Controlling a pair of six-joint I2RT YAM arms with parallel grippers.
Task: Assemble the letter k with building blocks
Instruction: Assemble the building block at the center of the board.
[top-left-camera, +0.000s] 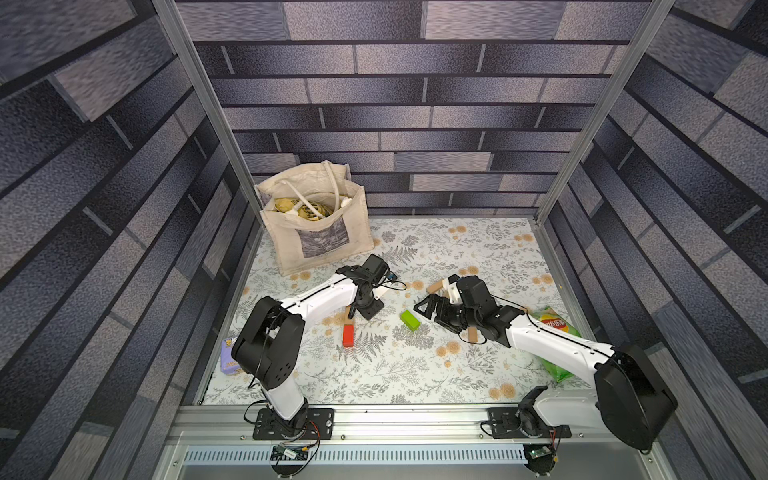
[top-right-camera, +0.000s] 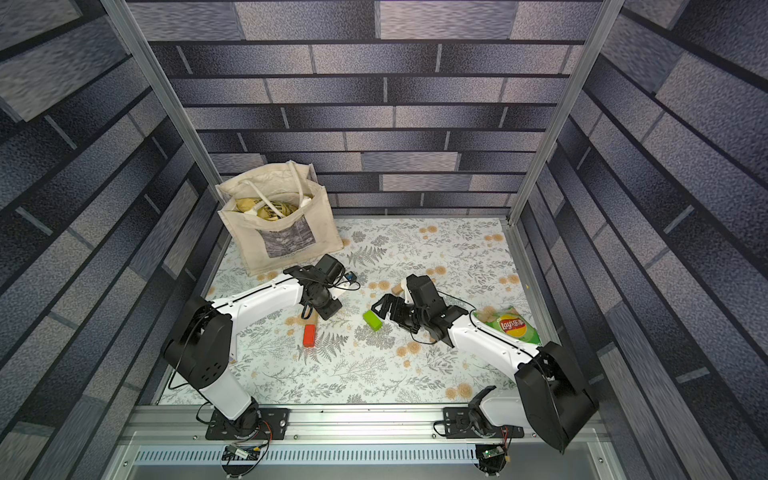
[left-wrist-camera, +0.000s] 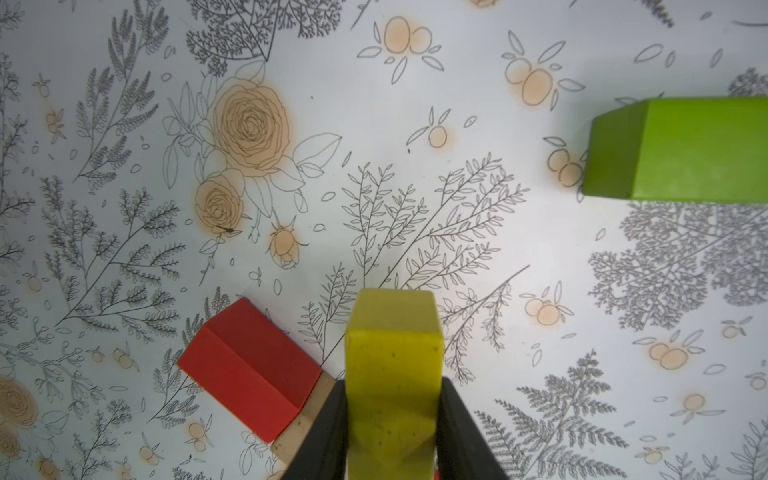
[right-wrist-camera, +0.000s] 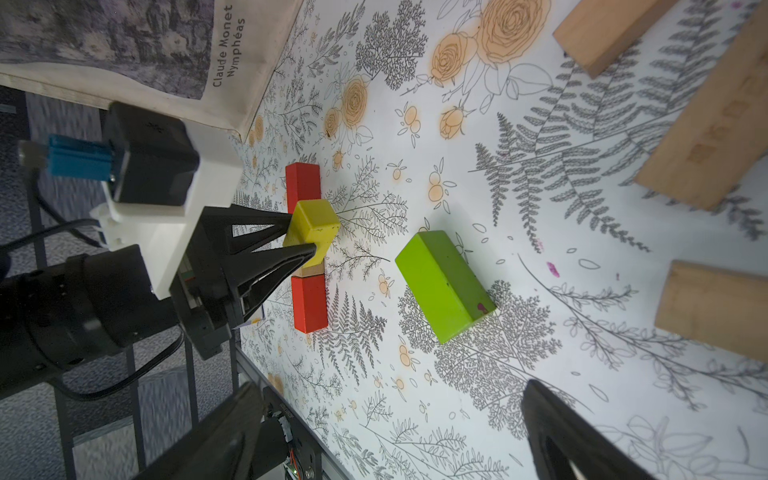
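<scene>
I find the left end effector (right-wrist-camera: 302, 232) pinching the yellow block (right-wrist-camera: 316, 222) over a tan block (right-wrist-camera: 311, 272) that lies between two red blocks (right-wrist-camera: 303, 183) on the tabletop (top-left-camera: 415, 374), lower left of centre in both top views. The right end effector (top-left-camera: 426, 305) is spread and empty, just right of the green block (top-left-camera: 410, 321).

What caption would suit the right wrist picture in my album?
The left pincer holds a yellow block at a row of red and tan blocks, a green block lying nearby.
</scene>
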